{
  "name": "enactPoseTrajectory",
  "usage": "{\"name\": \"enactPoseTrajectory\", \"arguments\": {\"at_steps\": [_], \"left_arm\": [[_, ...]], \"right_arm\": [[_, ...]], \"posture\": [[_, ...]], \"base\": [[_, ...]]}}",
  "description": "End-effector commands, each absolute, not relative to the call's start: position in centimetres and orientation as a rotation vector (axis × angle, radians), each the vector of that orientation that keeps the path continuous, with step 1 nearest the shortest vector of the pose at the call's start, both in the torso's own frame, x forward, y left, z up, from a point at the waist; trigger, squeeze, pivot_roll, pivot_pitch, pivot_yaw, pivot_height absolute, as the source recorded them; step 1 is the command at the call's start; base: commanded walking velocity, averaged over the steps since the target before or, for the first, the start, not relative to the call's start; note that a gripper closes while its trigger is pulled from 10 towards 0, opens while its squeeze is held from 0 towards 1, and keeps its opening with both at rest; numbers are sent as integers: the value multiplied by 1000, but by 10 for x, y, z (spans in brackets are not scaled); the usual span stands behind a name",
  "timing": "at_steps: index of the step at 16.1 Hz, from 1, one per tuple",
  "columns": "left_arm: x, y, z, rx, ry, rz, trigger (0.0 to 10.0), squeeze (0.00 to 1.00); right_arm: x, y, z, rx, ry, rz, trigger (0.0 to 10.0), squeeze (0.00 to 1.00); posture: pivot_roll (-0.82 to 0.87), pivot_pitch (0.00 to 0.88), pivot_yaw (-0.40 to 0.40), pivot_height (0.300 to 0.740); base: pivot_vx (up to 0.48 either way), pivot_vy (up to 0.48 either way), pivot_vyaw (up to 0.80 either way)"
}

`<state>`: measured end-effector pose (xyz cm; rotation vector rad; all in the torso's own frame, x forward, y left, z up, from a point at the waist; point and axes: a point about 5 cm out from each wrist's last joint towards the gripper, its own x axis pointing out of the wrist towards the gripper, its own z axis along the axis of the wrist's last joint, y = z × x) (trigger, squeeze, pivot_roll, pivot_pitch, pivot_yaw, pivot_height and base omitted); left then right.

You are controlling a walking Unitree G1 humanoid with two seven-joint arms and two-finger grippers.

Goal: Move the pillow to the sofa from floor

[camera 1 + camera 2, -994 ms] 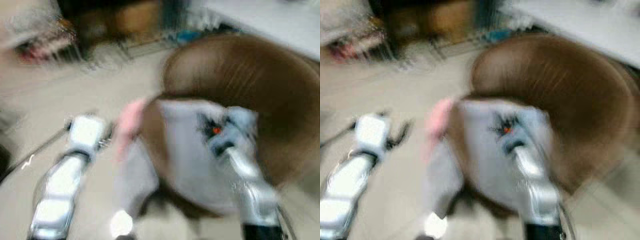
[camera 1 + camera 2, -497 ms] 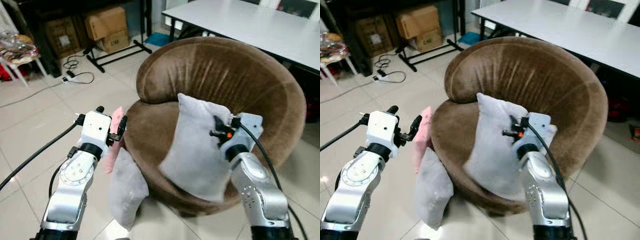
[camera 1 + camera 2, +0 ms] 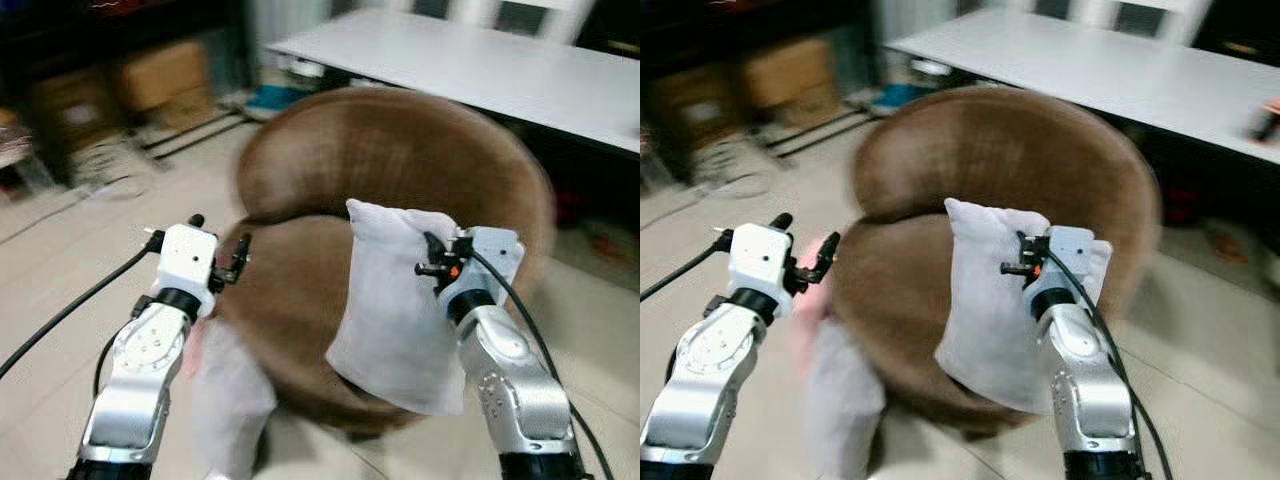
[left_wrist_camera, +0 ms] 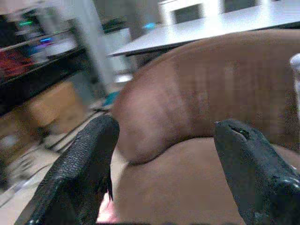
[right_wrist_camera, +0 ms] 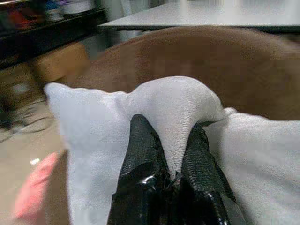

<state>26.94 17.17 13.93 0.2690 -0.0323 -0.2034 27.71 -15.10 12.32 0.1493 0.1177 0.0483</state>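
A light grey pillow hangs over the seat of the round brown sofa chair, pinched at its top edge by my right gripper, which is shut on a fold of its fabric. In the head views that right gripper is above the seat's right side. My left gripper is open with nothing between its fingers, held at the chair's left edge. A second grey pillow leans on the floor against the chair's left side, with a pink one behind it.
A white table stands behind the chair. Cardboard boxes and a dark rack sit at the back left. Tiled floor spreads to the left. A black cable trails from my left arm.
The head camera has swung, so the whole scene has shifted and blurred. The right gripper still holds the grey pillow over the chair; the left stays open beside it.
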Motion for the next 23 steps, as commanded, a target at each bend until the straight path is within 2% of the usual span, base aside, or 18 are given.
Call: {"name": "enactPoseTrajectory", "arguments": {"at_steps": [1,4,13,18,23], "left_arm": [[270,170,139,270,-33,-216,10000,0],[270,170,140,273,-36,-220,10000,0],[267,169,138,292,-35,-231,10000,0],[257,162,133,331,-4,-388,10000,0],[246,161,125,338,75,-526,10000,0]], "right_arm": [[280,-153,133,138,57,43,10000,0],[280,-146,137,83,28,95,10000,0],[282,-133,143,104,21,225,10000,0],[287,-119,145,111,101,265,10000,0],[304,-81,150,69,211,439,10000,0]], "posture": [[16,0,2,740],[19,0,-1,740],[30,0,-18,740],[38,0,-28,740],[31,0,-18,740]], "base": [[300,0,-800],[299,0,0],[297,0,0],[0,0,0],[0,0,0]]}}
